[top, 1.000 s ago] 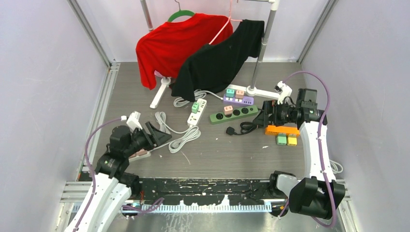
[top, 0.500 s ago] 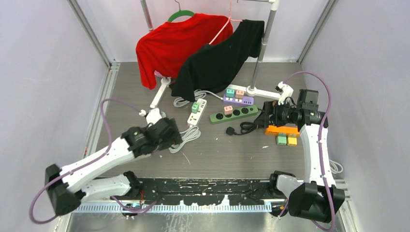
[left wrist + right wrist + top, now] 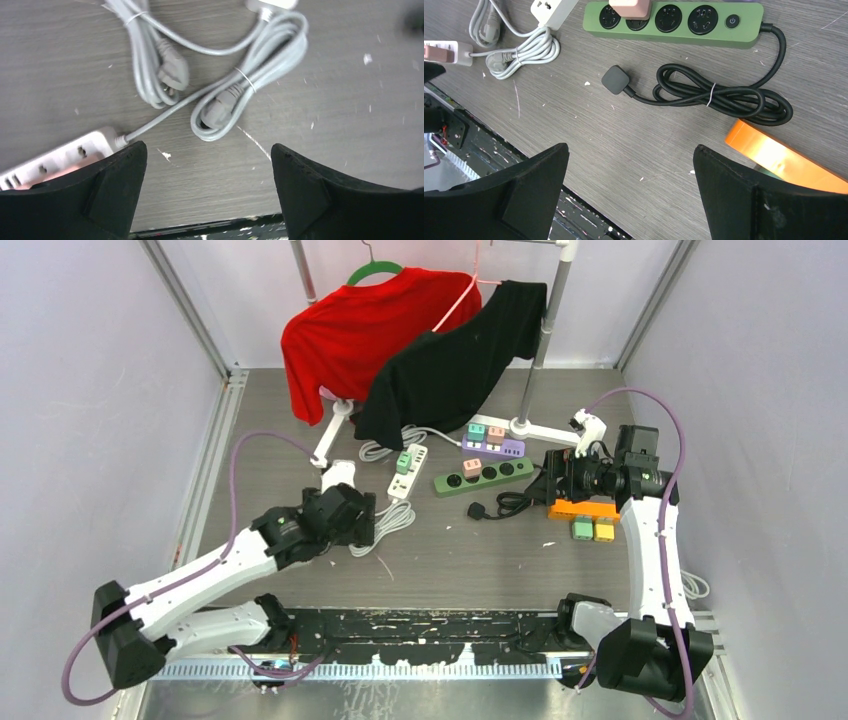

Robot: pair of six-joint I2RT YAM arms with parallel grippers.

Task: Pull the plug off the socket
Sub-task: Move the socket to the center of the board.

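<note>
The left gripper [image 3: 205, 150], its jaws spread wide above the grey cables [image 3: 235, 95] left of centre, should move up-right to the green plug [image 3: 404, 462] seated in the white power strip [image 3: 400, 486], pinch its sides squarely, then pull straight out.

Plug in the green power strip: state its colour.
The plug is pink, clearest in right wrist view.

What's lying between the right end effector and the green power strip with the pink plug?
Right wrist view: a bundled black cord and its black plug lie on the table between the right end effector and the green power strip.
</note>
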